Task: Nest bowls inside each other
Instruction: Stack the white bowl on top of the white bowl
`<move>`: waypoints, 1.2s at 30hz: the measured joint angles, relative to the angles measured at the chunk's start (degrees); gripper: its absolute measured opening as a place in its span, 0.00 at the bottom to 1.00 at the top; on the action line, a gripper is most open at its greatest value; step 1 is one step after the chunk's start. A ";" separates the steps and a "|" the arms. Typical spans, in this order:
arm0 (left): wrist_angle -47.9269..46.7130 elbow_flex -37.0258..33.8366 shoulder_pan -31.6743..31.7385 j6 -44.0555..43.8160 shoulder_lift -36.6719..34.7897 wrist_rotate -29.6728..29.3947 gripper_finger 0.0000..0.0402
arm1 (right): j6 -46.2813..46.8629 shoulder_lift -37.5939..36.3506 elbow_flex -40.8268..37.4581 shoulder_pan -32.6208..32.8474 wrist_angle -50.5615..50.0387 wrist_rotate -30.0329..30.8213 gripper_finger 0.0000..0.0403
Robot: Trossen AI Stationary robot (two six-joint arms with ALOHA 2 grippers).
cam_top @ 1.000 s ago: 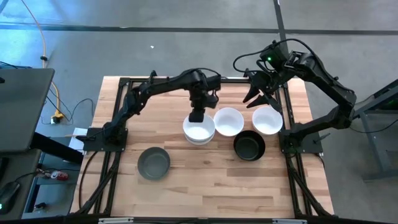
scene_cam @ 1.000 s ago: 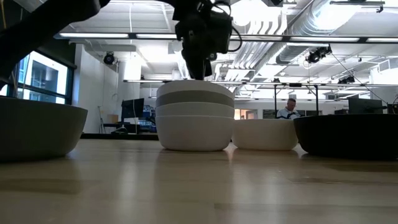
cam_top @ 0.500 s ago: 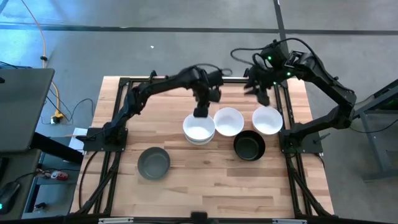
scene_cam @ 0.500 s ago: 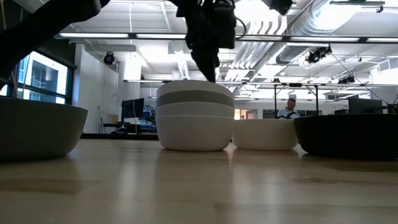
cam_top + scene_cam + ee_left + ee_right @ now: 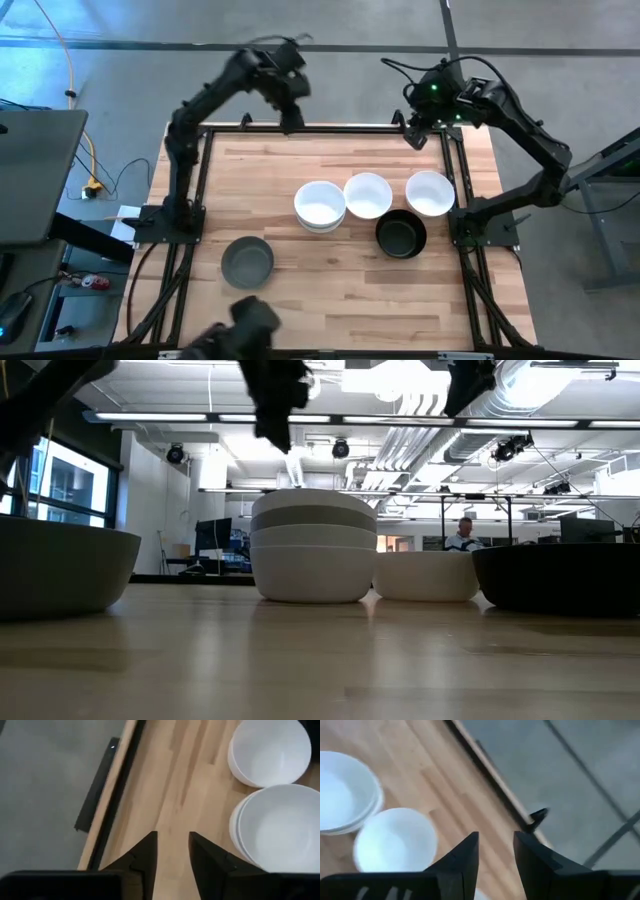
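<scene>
Both arms have lifted off to the table's (image 5: 260, 170) far edge, each pincer slightly parted, holding nothing.

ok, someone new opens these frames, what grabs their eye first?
Probably the stack of bowls at mid-table, white with a grey band showing in the low view. Beside it sit two single white bowls in a row, a black bowl just in front and a grey bowl apart. Both arms are raised at the far edge, left gripper and right gripper empty.
</scene>
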 joint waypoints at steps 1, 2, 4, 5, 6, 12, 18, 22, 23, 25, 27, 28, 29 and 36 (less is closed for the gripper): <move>-1.28 0.00 1.22 -0.37 -0.82 1.13 0.26 | 0.93 0.40 0.00 -0.27 -0.51 -1.29 0.28; -2.68 -0.21 2.44 -0.51 -1.64 2.18 0.26 | 2.10 0.95 0.00 -0.47 -0.99 -2.08 0.28; -4.06 -0.92 3.85 -0.61 -3.16 4.12 0.26 | 3.97 2.64 0.00 -0.88 -2.48 -3.45 0.28; -4.34 -1.56 4.24 -0.61 -4.03 5.06 0.26 | 4.75 3.69 0.00 -1.00 -3.28 -3.93 0.28; -4.72 -2.71 4.71 -0.51 -5.09 6.41 0.26 | 5.27 4.88 0.00 -1.03 -4.10 -4.71 0.28; -4.33 -13.74 5.49 3.78 -11.64 13.34 0.26 | 4.61 13.54 0.00 -0.97 -6.00 -8.65 0.28; 1.31 -30.36 5.82 6.96 -19.80 14.03 0.26 | -4.08 22.26 0.00 -0.95 -6.68 -12.12 0.28; 4.52 -40.33 8.11 8.46 -25.53 13.95 0.26 | -13.85 25.95 0.00 -1.23 -7.77 -10.86 0.28; 5.35 -42.28 8.83 8.46 -26.88 13.95 0.26 | -16.27 26.51 0.00 -1.49 -7.62 -11.38 0.28; 6.81 -45.38 10.68 8.46 -29.19 13.98 0.26 | -20.06 27.07 0.00 -2.19 -6.43 -14.00 0.28; 8.37 -47.69 12.18 8.36 -31.53 14.01 0.26 | -22.65 27.37 0.00 -2.87 -4.52 -17.68 0.28; 9.05 -48.50 12.88 8.18 -32.60 14.02 0.26 | -23.51 27.47 0.00 -3.23 -3.69 -19.60 0.28; 9.56 -49.18 13.55 8.16 -33.54 14.07 0.26 | -24.19 27.52 0.00 -3.59 -3.23 -21.19 0.28; 12.85 -51.24 16.10 8.04 -38.35 14.22 0.26 | -29.73 27.43 -5.58 -4.38 0.07 -24.78 0.28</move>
